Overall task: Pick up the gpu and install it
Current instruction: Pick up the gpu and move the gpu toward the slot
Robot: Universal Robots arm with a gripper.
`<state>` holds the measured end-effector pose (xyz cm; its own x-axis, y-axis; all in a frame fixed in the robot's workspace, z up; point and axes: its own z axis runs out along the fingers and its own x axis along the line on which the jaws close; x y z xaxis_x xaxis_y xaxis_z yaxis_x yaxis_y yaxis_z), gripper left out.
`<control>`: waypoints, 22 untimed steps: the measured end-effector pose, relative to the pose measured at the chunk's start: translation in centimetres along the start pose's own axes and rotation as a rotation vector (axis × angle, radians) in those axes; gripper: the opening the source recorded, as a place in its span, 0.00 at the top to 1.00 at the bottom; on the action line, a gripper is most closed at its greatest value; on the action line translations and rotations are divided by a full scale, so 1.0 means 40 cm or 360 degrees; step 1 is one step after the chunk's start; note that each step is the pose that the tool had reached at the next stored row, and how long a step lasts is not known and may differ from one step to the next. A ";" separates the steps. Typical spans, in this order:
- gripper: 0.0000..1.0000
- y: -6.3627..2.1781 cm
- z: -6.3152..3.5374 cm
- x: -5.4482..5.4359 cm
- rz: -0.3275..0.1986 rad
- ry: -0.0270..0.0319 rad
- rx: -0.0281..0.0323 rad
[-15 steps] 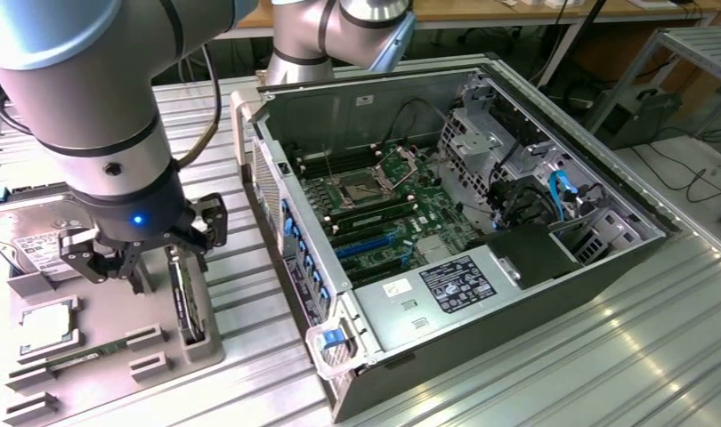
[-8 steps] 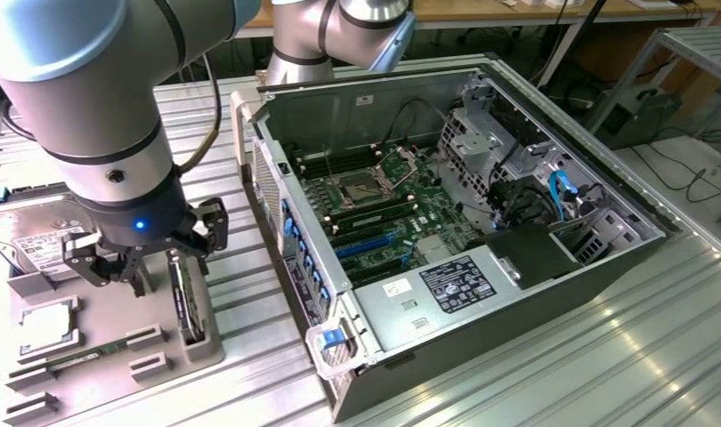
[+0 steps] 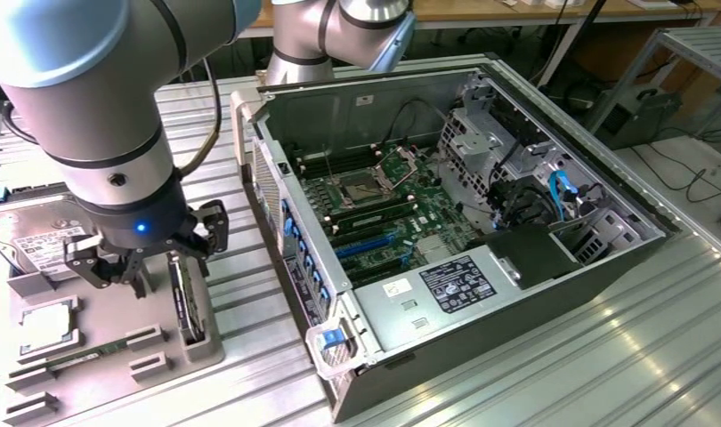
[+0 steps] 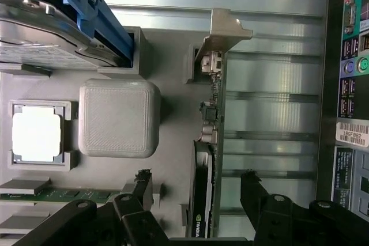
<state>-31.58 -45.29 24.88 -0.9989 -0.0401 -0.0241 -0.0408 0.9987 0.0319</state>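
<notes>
The gpu point(image 4: 209, 136) stands on edge in a slot of the grey fixture tray point(image 4: 173, 113). I see its thin green board edge-on, with the silver end bracket point(image 4: 226, 27) at one end and the black fan shroud at the other. In the exterior view the gpu point(image 3: 190, 302) stands upright at the tray's right side. My gripper point(image 4: 196, 191) hovers just above it, open, with one black finger on each side of the card's edge and neither touching it. From outside, the gripper point(image 3: 147, 265) hangs low over the tray point(image 3: 100, 382).
The tray also holds a silver hard drive point(image 3: 28, 240) with a blue caddy point(image 4: 86, 10), a CPU point(image 4: 36, 133), a RAM stick point(image 4: 57, 194) and a grey block point(image 4: 119, 118). The open PC case point(image 3: 456, 222) lies at the exterior view's right, its motherboard point(image 3: 378, 213) exposed.
</notes>
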 end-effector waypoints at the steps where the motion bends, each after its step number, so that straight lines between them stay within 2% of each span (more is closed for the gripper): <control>1: 0.28 0.000 0.004 0.000 0.0000 0.00001 0.00012; 16: 0.28 -0.002 0.057 0.001 0.0011 -0.00005 0.00029; 22: 0.29 -0.002 0.062 0.001 0.0013 -0.00005 0.00031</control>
<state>-31.55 -45.29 22.40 -0.9992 -0.0316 -0.0242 -0.0323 0.9990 0.0301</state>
